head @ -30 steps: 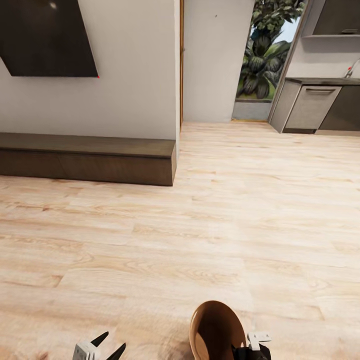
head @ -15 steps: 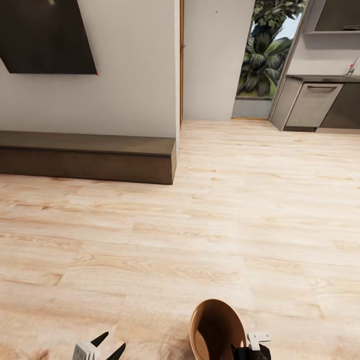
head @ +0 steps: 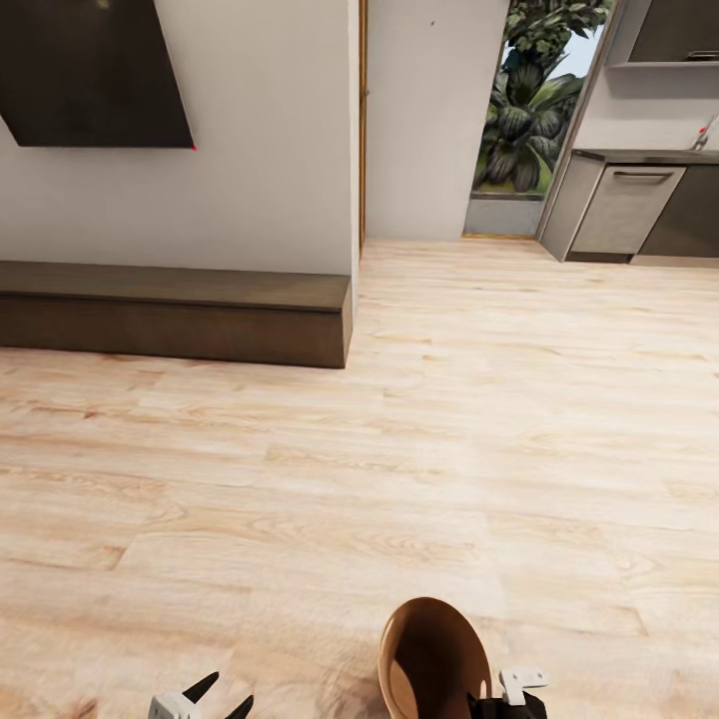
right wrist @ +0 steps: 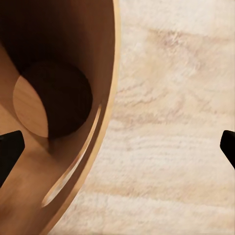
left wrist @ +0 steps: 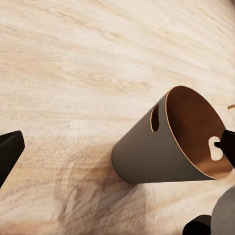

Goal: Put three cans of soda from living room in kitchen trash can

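The trash can (head: 429, 654), grey outside and copper-brown inside, is at the bottom of the head view, just in front of me, over the wooden floor. In the right wrist view I look into the trash can (right wrist: 54, 98), and its bottom is bare. My right gripper (right wrist: 117, 147) is open. Its fingertips (right wrist: 10, 152) are wide apart, one over the inside and one outside the rim. My left gripper (head: 220, 697) is open and holds nothing, left of the trash can (left wrist: 152, 156). The soda cans are out of view.
A low dark wooden bench (head: 180, 315) runs along the white wall at the left, under a dark wall panel (head: 95, 70). Past the wall's corner (head: 355, 130), light wood floor leads to grey kitchen cabinets (head: 624, 210) and a window with plants (head: 529, 100).
The head view shifted slightly a second ago, so the room sits a little higher in the picture. Both grippers have since sunk a little toward the bottom edge. The trash can holds its place.
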Robot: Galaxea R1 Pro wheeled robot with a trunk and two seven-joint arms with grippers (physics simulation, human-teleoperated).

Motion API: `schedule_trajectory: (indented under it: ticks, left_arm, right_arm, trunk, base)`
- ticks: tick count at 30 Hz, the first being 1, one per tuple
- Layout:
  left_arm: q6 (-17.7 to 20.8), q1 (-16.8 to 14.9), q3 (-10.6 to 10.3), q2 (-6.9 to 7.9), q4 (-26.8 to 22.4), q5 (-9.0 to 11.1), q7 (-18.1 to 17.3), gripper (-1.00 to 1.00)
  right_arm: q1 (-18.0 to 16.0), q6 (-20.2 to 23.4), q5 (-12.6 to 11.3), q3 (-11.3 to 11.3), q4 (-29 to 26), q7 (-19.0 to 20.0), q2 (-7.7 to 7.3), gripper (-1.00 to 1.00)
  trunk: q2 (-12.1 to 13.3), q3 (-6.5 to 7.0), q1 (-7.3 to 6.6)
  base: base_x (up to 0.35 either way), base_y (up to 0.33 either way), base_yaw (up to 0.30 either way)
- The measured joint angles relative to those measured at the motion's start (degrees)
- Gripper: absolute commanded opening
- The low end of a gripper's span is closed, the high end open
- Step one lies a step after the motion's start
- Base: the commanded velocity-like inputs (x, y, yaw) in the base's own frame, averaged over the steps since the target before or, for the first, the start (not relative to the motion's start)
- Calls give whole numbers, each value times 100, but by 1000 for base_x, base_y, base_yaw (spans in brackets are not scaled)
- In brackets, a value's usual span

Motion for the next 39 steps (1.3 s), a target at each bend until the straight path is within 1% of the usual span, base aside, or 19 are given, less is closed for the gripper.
schedule_trajectory:
  ticks: [23, 27, 32, 33, 39]
  left_arm:
    - [0, -1, -1, 0, 3, -1, 2, 100]
    - [128, 127, -72, 122, -125, 15, -86, 100]
    - [289, 260, -95, 158, -286, 20, -129, 100]
    - [975, 267, -98, 163, -702, 25, -134, 100]
    - [1026, 275, -100, 167, -749, 21, -141, 100]
  right_arm:
    - [1, -3, 0, 0, 0, 0, 1, 100]
    - [11, 94, 10, 57, -129, 36, -12, 100]
    - [12, 255, 15, 81, -290, 48, -13, 100]
    - [12, 678, 17, 86, -647, 51, -15, 100]
    - [13, 713, 17, 89, -685, 53, -20, 100]
  trunk:
    - [0, 0, 0]
    - [0, 0, 0]
    - [0, 0, 0]
    - [0, 1, 0]
    - [0, 0, 0]
  base:
    - [0, 0, 0]
    - [0, 0, 0]
    - [0, 0, 0]
    - [0, 0, 0]
    - [0, 0, 0]
